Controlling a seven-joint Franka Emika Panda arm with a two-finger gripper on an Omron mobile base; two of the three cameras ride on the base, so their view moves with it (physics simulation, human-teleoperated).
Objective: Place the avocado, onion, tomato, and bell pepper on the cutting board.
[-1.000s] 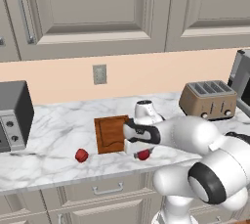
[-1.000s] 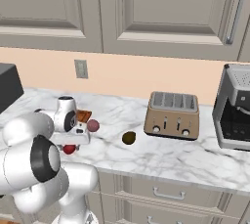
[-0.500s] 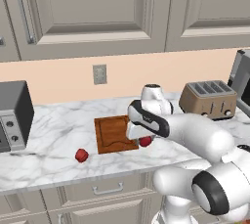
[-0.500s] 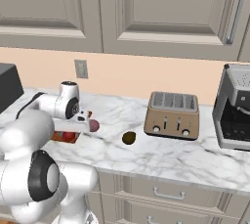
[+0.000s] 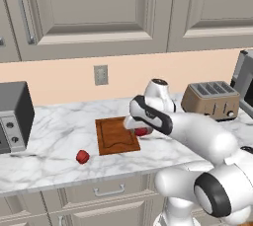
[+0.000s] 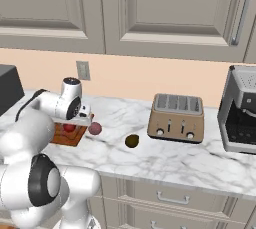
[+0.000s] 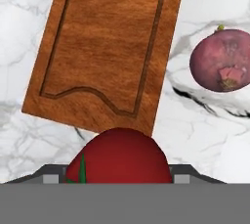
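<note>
**Tomato held at the board's edge**

Marble counter [image 5: 59,151] runs below the wall cabinets and carries every item listed below. You see the gripper [image 5: 137,129] low over the right edge of the cutting board [image 5: 116,135], clamped on the tomato [image 7: 118,155], which sits between the two finger tips at the bottom of the hand view; in the right base view, the tomato [image 6: 69,127] hangs just under the hand. In the hand view, the board [image 7: 107,47] lies directly ahead of the tomato, with its top surface bare and the groove visible inside its rim.

Note the onion [image 7: 223,60] on the marble just beside the board's edge, apart from it; in the right base view it [image 6: 95,128] rests next to the hand. The avocado [image 6: 132,141] sits further along, between the onion and the toaster [image 6: 176,117]. The bell pepper [image 5: 82,157] lies on the counter near the board's front left corner, off the wood. A microwave [image 5: 15,116] stands at the far left, and a coffee machine [image 6: 242,110] at the far right.
</note>
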